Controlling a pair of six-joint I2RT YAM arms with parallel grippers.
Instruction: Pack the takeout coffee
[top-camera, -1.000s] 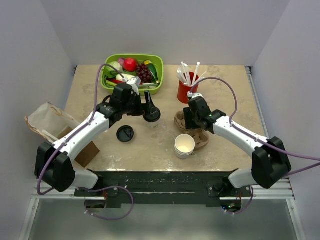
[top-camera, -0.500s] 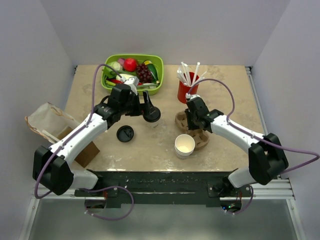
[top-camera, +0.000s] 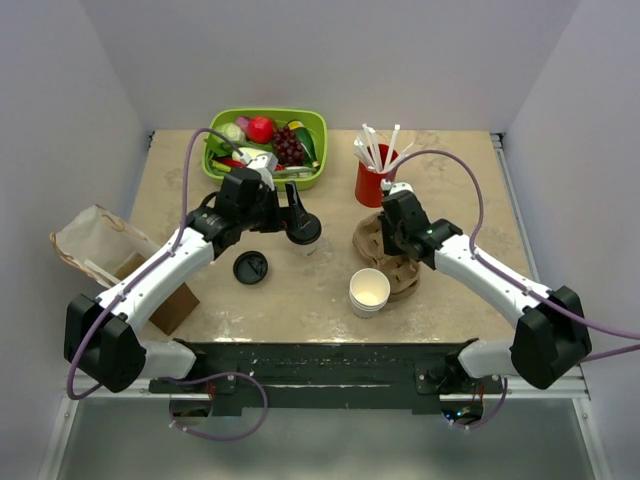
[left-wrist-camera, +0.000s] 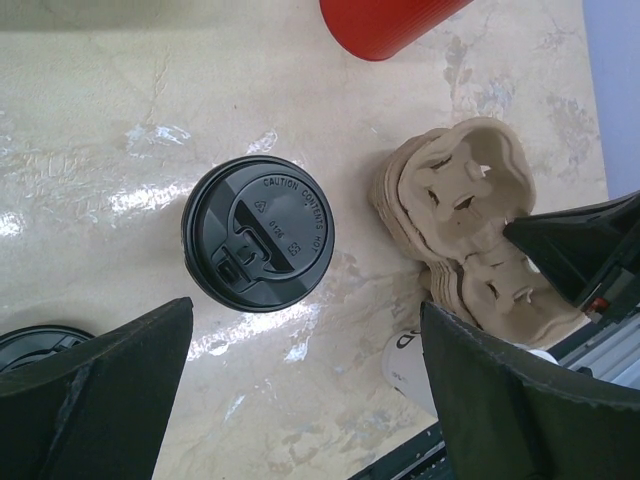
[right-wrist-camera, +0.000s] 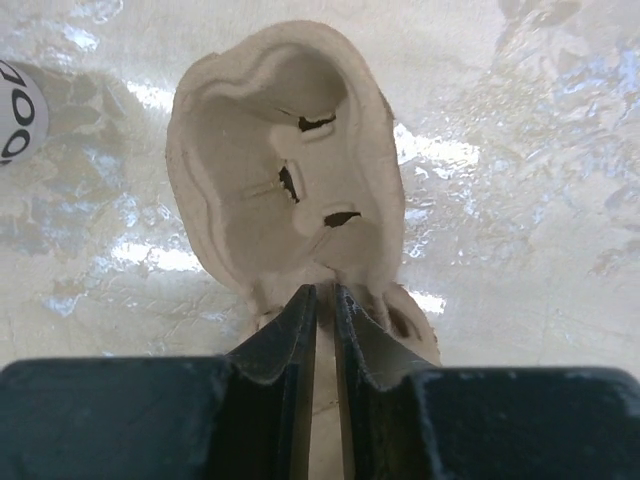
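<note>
Since 1 second ago, the right end effector (right-wrist-camera: 325, 295) has drawn its 2 fingers nearly together. They now pinch the thin wall between the pockets of the carrier (right-wrist-camera: 280, 180). The left end effector (left-wrist-camera: 305, 325) has hardly moved. It hangs wide open right over the coffee (left-wrist-camera: 258, 235) and touches nothing.

The coffee stands upright on the table (top-camera: 440, 170). It is left of the carrier and apart from it, with a loose lid (top-camera: 250, 267) near it on the other side.

The coffee is light if the cup is empty, but I cannot tell if there is drink inside. Its paper wall is probably soft and will dent if squeezed hard. The black lid looks smooth and may pop off, so it is a poor place to grab. I think the best hold is on 2 sides of the white cup, just under the lid. The squeeze should be gentle and the cup kept upright. The carrier looks light and could slide, so holding it down should help.
</note>
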